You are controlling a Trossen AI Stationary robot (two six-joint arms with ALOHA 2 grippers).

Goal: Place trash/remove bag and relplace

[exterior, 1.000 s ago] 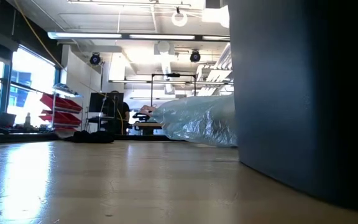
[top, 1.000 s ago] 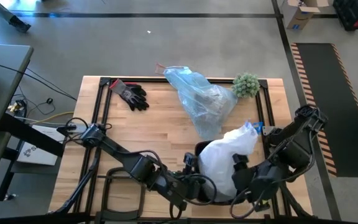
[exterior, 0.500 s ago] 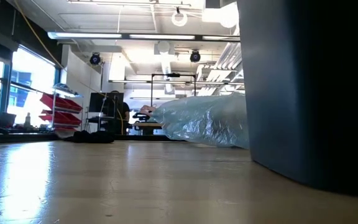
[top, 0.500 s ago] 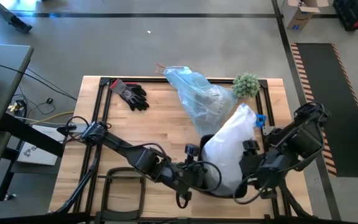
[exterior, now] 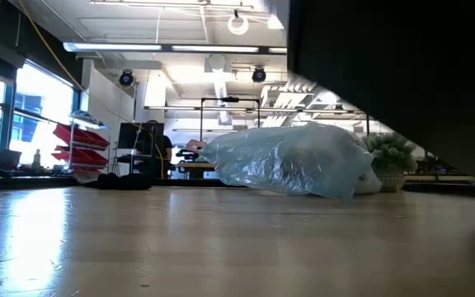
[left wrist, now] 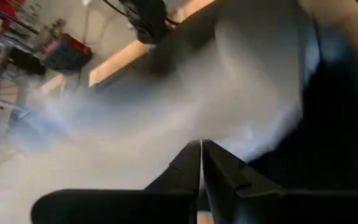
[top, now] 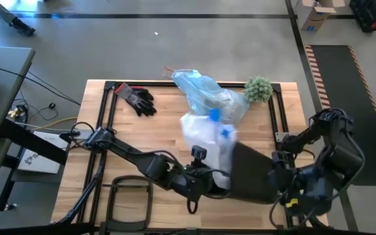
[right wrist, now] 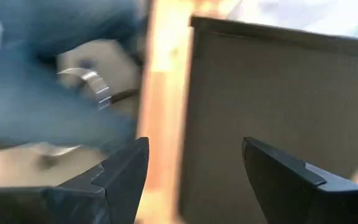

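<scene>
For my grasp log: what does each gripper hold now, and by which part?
The left gripper, jaws shut, seems to pinch the tipped black bin by its rim. The right gripper has its jaws open astride the bin's wall, not clamping.

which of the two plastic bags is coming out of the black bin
The whiter bag with blue bits, whose lower end sits at the mouth of the tipped black bin. The light-blue bag lies apart by the small green plant.

Left arm stretched low across the table's front, left gripper (left wrist: 201, 163) pinched closed, right arm folded at right edge, right gripper (right wrist: 194, 163) fingers spread.
</scene>
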